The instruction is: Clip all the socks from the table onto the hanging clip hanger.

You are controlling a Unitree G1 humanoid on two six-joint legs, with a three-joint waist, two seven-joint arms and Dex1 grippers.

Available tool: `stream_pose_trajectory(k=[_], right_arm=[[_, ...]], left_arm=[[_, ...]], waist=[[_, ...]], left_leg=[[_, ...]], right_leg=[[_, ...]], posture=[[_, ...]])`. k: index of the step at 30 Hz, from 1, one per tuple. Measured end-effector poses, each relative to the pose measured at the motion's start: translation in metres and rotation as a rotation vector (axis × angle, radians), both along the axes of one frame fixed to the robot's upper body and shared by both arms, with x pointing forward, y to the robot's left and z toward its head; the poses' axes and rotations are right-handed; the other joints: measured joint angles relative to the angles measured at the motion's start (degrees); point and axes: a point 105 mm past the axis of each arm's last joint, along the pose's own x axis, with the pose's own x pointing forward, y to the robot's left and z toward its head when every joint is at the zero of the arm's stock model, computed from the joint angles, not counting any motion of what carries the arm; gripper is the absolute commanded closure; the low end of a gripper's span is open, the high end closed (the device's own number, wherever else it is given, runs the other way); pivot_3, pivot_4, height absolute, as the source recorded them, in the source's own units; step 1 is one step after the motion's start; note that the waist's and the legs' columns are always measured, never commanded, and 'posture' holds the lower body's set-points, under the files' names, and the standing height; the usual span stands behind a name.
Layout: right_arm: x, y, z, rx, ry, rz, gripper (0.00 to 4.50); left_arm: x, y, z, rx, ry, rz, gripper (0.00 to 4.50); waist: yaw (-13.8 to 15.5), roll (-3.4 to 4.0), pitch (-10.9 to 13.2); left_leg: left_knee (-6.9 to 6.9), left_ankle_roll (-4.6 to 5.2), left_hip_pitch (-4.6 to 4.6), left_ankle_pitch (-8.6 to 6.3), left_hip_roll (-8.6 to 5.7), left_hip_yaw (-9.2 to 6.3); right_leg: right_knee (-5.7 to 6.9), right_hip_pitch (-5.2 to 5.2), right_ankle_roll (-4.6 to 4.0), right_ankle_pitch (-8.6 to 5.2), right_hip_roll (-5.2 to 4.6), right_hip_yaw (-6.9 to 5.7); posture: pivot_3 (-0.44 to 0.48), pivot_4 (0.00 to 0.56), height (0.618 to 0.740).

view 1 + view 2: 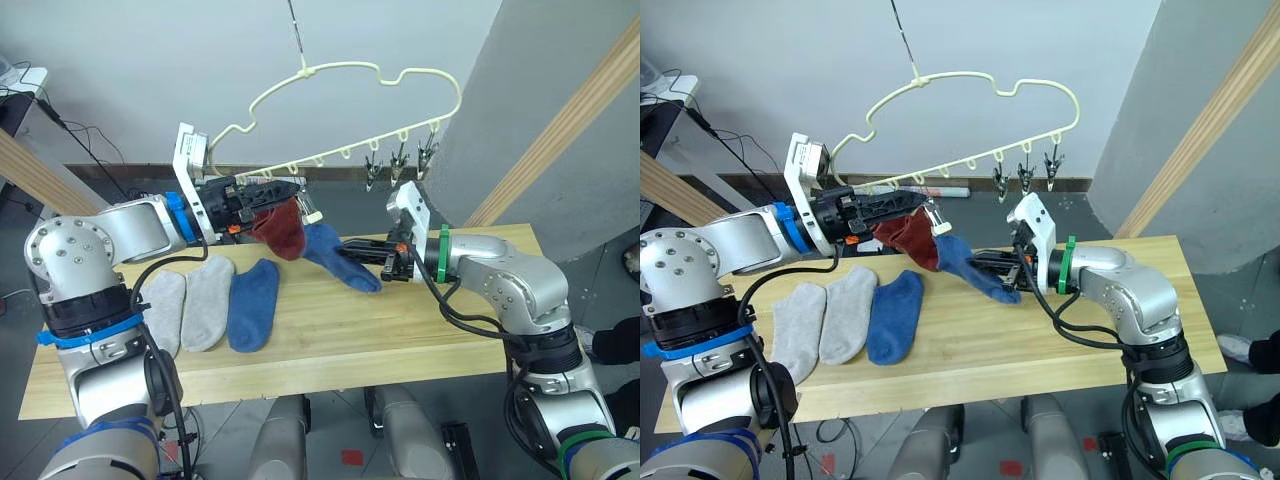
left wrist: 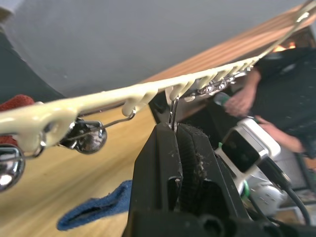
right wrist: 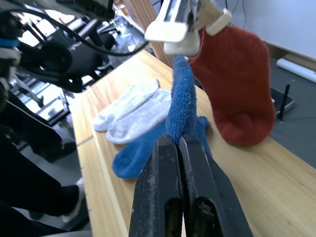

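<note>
Left hand [image 1: 285,190] is clenched on a metal clip [image 2: 174,111] of the clip hanger [image 1: 350,75], squeezing it near the left end of the bar; a rust red sock [image 1: 280,228] hangs just beside that hand. Right hand [image 3: 177,148] is clenched on a blue sock [image 3: 181,94], holding one end while the sock rises to the clip area by the left hand. On the bench [image 1: 400,340] lie two light grey socks [image 1: 190,300] side by side and a second blue sock [image 1: 255,303] touching them. Three more clips [image 1: 400,160] hang free at the right end of the bar. I judge the step in hand as feeding the blue sock's cuff into the pinched clip. To do it well: keep the left squeeze firm so the clip mouth is fully spread, push the cuff edge deep enough for a full bite, release the clip before the right hand lets go, and avoid swinging the hanger, since it hangs from a single hook. A person [image 2: 276,94] is off to the right of the bench. No brand, label or writing is readable.
</note>
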Motion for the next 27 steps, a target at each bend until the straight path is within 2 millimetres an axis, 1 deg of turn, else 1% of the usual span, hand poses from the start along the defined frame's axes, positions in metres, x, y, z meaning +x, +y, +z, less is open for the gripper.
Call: stream_pose_trajectory(k=[4,12,16,27], right_arm=[[-0.003,0.0,0.005,0.023,0.016,0.017,4.44],[-0.019,0.002,0.013,0.041,0.037,0.086,4.44],[-0.018,-0.001,0.015,0.044,0.034,0.07,4.44],[-0.017,0.001,0.015,0.068,0.058,0.054,4.44]], left_arm=[[0.001,0.001,0.0,-0.002,-0.004,0.008,4.5],[0.002,0.003,0.001,-0.001,-0.006,0.022,4.5],[0.002,0.004,0.001,0.001,-0.006,0.029,4.5],[0.001,0.003,0.002,-0.01,0.001,0.02,4.5]], waist=[[0.0,0.0,0.0],[0.01,0.0,0.0],[0.0,0.0,0.0],[0.0,0.0,0.0]], left_leg=[[-0.01,-0.01,0.0,0.0,0.0,-0.01],[-0.01,0.0,0.0,0.0,0.0,-0.01],[-0.01,0.0,0.0,0.0,0.0,-0.01],[-0.01,0.1,0.0,-0.06,0.0,-0.01]], right_leg=[[0.0,0.0,0.0,0.0,0.0,-0.01],[-0.01,0.0,0.0,0.0,0.0,0.0],[0.0,0.0,0.0,0.0,0.0,-0.01],[-0.01,0.0,0.0,0.0,0.0,0.0]], posture=[[-0.03,0.339,0.74],[-0.029,0.341,0.74],[-0.031,0.343,0.74],[-0.031,0.35,0.74]])
